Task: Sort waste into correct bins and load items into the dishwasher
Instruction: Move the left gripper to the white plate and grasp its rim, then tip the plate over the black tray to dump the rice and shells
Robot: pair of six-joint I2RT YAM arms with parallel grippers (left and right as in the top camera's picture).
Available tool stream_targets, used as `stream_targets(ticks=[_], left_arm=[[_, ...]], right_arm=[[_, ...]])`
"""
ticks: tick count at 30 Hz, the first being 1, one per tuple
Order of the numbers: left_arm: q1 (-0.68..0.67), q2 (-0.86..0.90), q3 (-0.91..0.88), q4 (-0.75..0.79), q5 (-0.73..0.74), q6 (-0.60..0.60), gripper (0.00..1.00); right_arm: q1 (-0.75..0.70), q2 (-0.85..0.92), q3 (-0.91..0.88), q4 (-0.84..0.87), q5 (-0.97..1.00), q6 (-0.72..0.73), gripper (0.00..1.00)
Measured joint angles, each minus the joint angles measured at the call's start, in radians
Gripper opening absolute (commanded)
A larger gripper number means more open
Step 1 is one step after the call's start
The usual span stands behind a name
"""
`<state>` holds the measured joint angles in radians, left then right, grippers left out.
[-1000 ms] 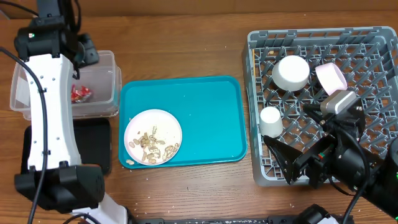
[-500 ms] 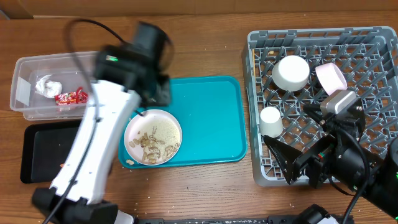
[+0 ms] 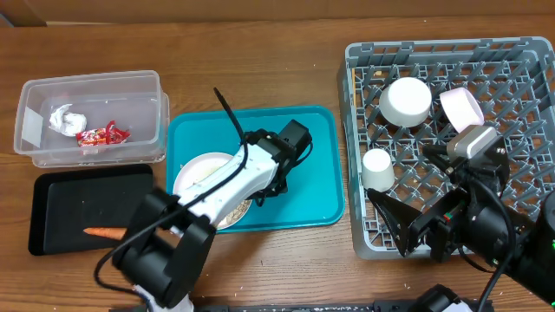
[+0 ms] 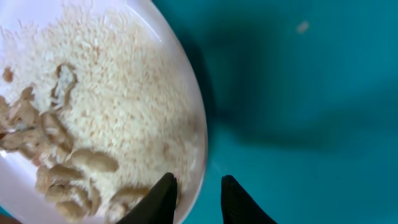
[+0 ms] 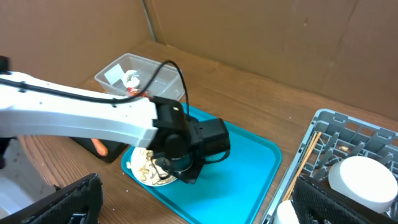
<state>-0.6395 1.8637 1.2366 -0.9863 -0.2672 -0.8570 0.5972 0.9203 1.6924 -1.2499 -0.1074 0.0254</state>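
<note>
The white plate (image 3: 194, 167) with rice (image 4: 118, 106) and beige food scraps (image 4: 68, 162) lies on the teal tray (image 3: 303, 186). My left gripper (image 4: 199, 200) is closing and straddles the plate's right rim, one finger over the food and one over the tray; it also shows in the overhead view (image 3: 256, 196). The clear tub (image 3: 143, 87) holds the paper ball (image 3: 62, 119) and the red wrapper (image 3: 102, 134). The carrot (image 3: 106, 232) lies in the black tray (image 3: 61, 195). My right gripper (image 3: 414, 227) is open and empty at the front edge of the dish rack (image 3: 520, 52).
The rack holds two white bowls (image 3: 407, 101) (image 3: 462, 107), upside down or tilted, and a small cup (image 3: 377, 167). Chopsticks (image 5: 306, 158) lie along the rack's left side. A beige scrap (image 3: 180, 226) lies at the teal tray's front left edge.
My left arm has swung from over the clear tub across to the plate's right rim on the teal tray. The right arm has not moved.
</note>
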Motion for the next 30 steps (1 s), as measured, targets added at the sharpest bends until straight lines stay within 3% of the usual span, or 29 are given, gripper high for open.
stream_targets(ticks=[3, 7, 16, 23, 30], left_arm=[[0.006, 0.053, 0.0, 0.037, -0.015, -0.016, 0.21], [0.007, 0.09, 0.0, 0.047, -0.031, -0.031, 0.04], [0.007, 0.091, 0.002, 0.042, -0.069, -0.031, 0.04], [0.006, 0.07, 0.076, -0.145, -0.074, -0.033, 0.04], [0.006, -0.095, 0.164, -0.254, -0.074, -0.027, 0.04]], right_arm=[[0.0, 0.0, 0.0, 0.0, -0.001, 0.0, 1.0], [0.0, 0.0, 0.0, 0.0, -0.001, 0.0, 1.0], [0.0, 0.0, 0.0, 0.0, 0.0, 0.0, 1.0], [0.0, 0.0, 0.0, 0.0, 0.0, 0.0, 1.0], [0.0, 0.0, 0.0, 0.0, 0.0, 0.0, 1.0]])
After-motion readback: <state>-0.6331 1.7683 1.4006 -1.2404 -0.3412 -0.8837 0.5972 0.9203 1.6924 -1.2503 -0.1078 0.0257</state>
